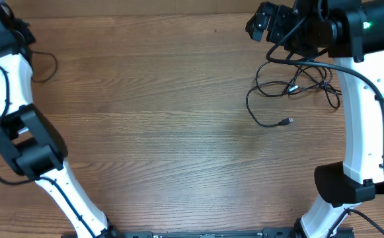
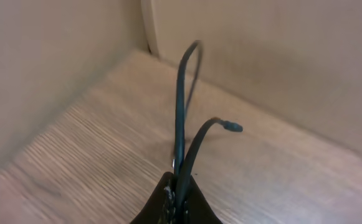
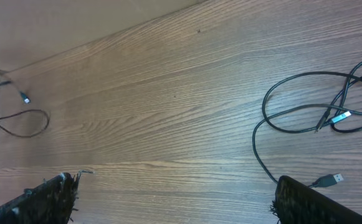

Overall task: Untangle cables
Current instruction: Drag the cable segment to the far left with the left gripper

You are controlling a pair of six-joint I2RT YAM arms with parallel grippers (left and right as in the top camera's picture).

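Currently, over the wood-grain table (image 1: 165, 132), left jaws pinch one cable (image 2: 179, 106); right jaws gape empty.

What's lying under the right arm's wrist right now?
The cable tangle lies on the table there, with one USB plug trailing free. Strands running beneath the right arm show in its wrist view, so a knot there could be seen.
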